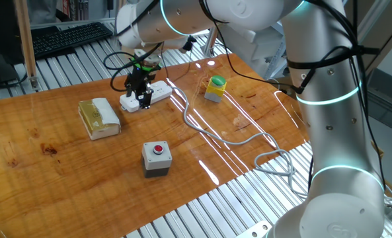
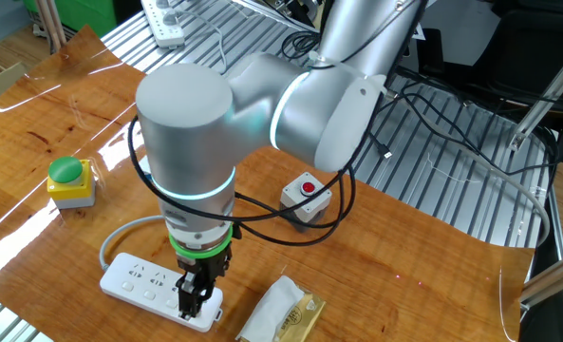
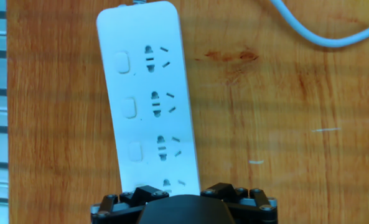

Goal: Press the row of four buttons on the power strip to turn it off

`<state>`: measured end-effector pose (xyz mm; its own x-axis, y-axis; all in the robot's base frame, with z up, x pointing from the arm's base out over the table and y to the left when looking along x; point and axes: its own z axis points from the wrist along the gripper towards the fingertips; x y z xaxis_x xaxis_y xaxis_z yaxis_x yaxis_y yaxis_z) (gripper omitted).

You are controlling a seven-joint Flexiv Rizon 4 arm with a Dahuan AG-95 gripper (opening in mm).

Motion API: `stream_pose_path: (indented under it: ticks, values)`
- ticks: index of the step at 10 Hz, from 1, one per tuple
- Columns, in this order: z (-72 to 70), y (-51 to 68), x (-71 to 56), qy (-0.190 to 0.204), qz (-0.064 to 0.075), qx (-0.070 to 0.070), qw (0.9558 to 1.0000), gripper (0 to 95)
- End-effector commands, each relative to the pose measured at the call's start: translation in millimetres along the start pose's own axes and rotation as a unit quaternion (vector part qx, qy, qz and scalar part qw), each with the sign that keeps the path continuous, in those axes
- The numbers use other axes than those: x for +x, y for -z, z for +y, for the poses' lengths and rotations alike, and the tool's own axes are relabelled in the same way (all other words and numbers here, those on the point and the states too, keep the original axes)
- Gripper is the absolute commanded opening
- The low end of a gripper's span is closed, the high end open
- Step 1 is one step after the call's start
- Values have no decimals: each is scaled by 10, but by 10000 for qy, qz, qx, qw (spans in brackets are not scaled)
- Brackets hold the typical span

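Observation:
The white power strip lies on the wooden table, also seen in one fixed view and the other. Three pale buttons run down its left side in the hand view: top, middle, lower. The end of the strip beyond them is hidden under my hand. My gripper points straight down over the strip's end farthest from the cable. Its two dark fingers stand apart with the white strip showing between them, holding nothing. Whether a fingertip touches the strip I cannot tell.
The strip's white cable loops across the table toward the robot base. A green dome button on a yellow box, a red button on a grey box and a tan block with white wrap stand nearby.

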<state>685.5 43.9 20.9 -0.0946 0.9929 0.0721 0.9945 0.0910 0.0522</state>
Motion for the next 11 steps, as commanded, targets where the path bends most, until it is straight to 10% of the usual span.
stream_pose_path:
  ticks: [1,5,9,11]
  values:
    - [6,137,19,195,66,214,9996,760]
    - [-21,462,19,1242,29,380,9915,760]
    - [-119,749,-95,3326,-23,450,9420,760]
    - [-212,901,-253,4067,25,450,9124,380]
